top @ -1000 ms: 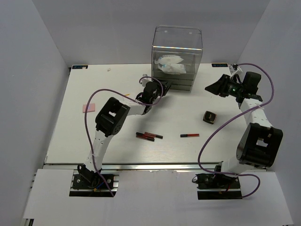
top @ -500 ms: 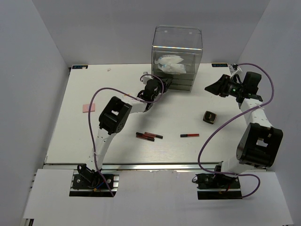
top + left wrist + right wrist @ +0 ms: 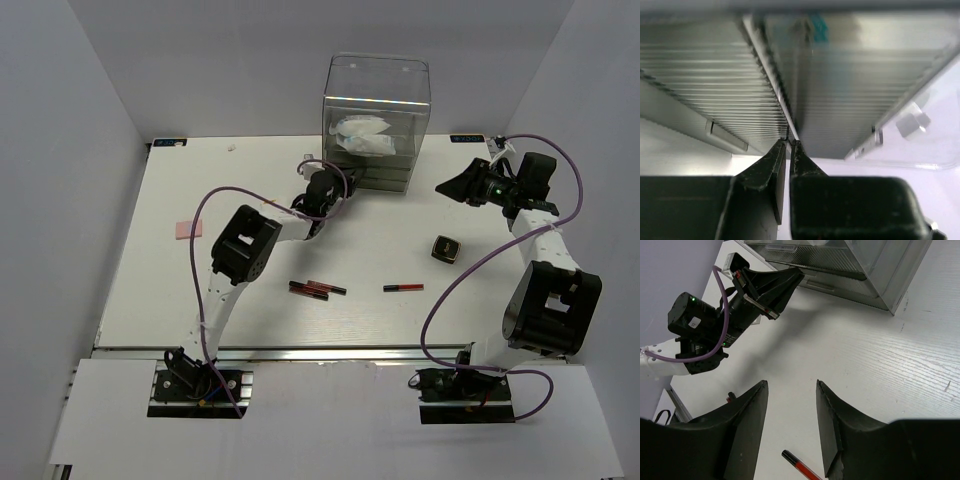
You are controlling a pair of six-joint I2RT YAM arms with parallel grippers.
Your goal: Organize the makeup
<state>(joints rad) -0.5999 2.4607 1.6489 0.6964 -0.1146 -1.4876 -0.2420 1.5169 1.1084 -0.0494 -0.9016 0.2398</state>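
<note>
The left gripper [image 3: 788, 148] has its jaws nearly together, pinching a thin clear edge [image 3: 771, 85] low on the front of the drawer box [image 3: 378, 110], probably to pull a drawer. The right gripper [image 3: 791, 386] hovers about half open and empty above the bench [image 3: 200, 290]. Only the white packets [image 3: 362, 137] appear stowed inside the box. A pair of red-and-black sticks [image 3: 318, 289], a single stick [image 3: 403, 287], the black compact [image 3: 446, 248] and the pink square [image 3: 187, 229] lie out on the bench, so most of the sorting looks undone.
</note>
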